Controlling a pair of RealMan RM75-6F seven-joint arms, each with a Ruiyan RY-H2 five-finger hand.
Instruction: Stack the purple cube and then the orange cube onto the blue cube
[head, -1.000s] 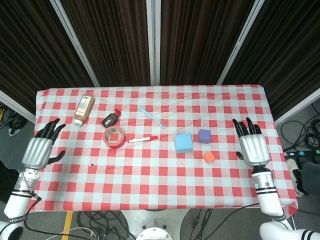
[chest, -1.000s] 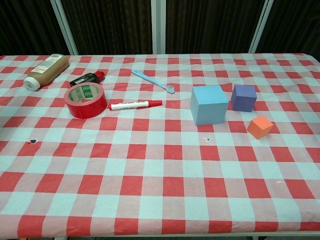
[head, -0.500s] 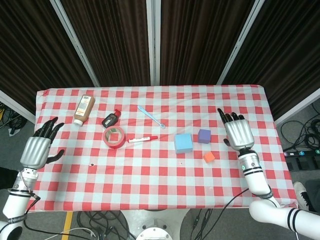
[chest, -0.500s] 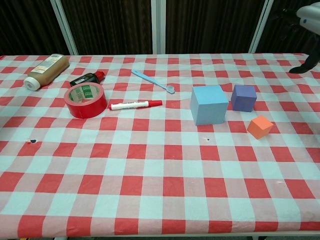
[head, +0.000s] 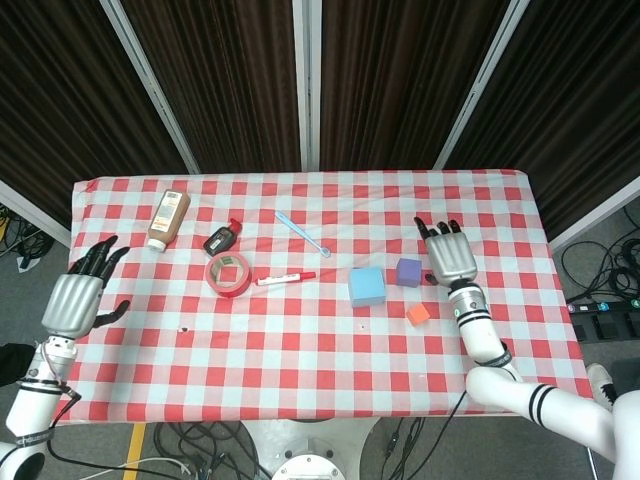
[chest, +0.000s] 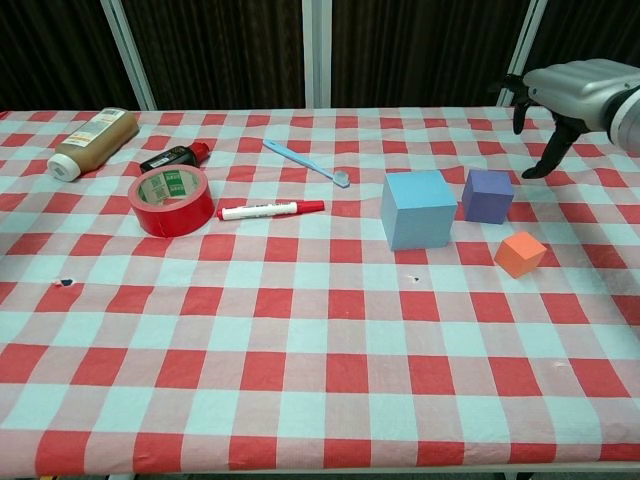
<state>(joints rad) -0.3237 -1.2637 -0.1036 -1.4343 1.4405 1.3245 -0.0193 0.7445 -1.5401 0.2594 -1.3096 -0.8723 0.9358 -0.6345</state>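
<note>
The blue cube (head: 367, 286) (chest: 417, 208) stands right of the table's middle. Just to its right sits the smaller purple cube (head: 408, 272) (chest: 487, 195), and in front of that lies the small orange cube (head: 418, 315) (chest: 520, 254). My right hand (head: 447, 256) (chest: 572, 97) hovers open, fingers spread, just right of and above the purple cube, not touching it. My left hand (head: 75, 300) hangs open off the table's left edge, far from the cubes and seen only in the head view.
On the left half of the checkered tablecloth (head: 300, 360) lie a brown bottle (head: 168, 220), a small black bottle with a red cap (head: 222, 238), a red tape roll (head: 229, 274), a red-capped marker (head: 285, 278) and a blue spoon (head: 302, 232).
My right hand has moved left and away from the table's right edge, arriving beside the purple cube and entering the chest view. The left hand and the cubes have stayed put.
</note>
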